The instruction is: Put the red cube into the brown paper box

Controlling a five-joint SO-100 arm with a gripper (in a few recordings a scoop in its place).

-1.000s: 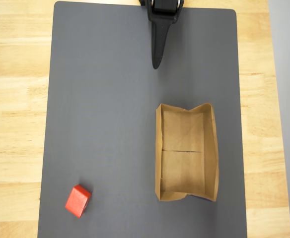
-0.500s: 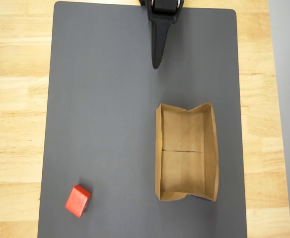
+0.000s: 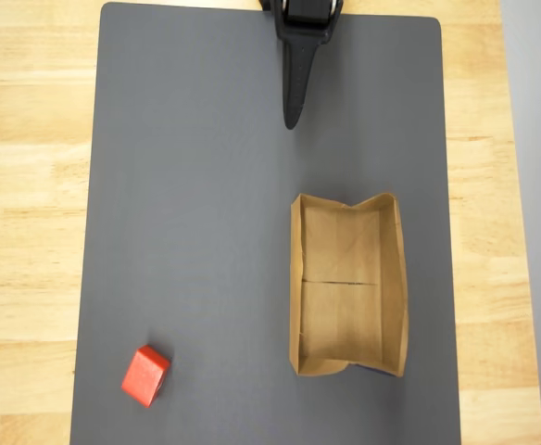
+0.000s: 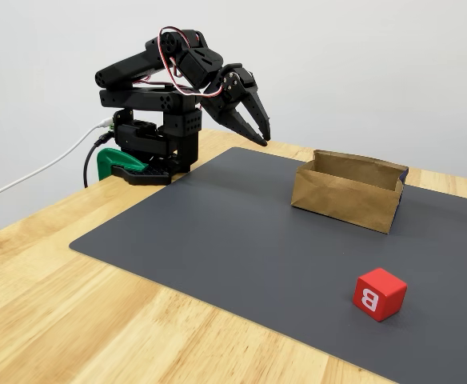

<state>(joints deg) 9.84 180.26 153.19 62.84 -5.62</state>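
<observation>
The red cube (image 3: pixel 145 375) lies on the grey mat near its front left corner in the overhead view. In the fixed view the red cube (image 4: pixel 379 294) shows a white letter B on one face. The brown paper box (image 3: pixel 349 283) stands open-topped and empty on the right half of the mat, a seam across its floor; its creased front wall (image 4: pixel 345 200) faces the fixed view. My black gripper (image 3: pixel 292 111) hangs shut with nothing in it over the mat's far edge, well apart from the box and far from the cube. The gripper (image 4: pixel 257 134) points downward from the folded arm.
A dark grey mat (image 3: pixel 196 185) covers the middle of a light wooden table (image 3: pixel 30 232). The arm's base (image 4: pixel 149 152) sits at the table's far edge, held by a green clamp (image 4: pixel 113 164), with a white cable (image 4: pixel 33 178) running off to the left.
</observation>
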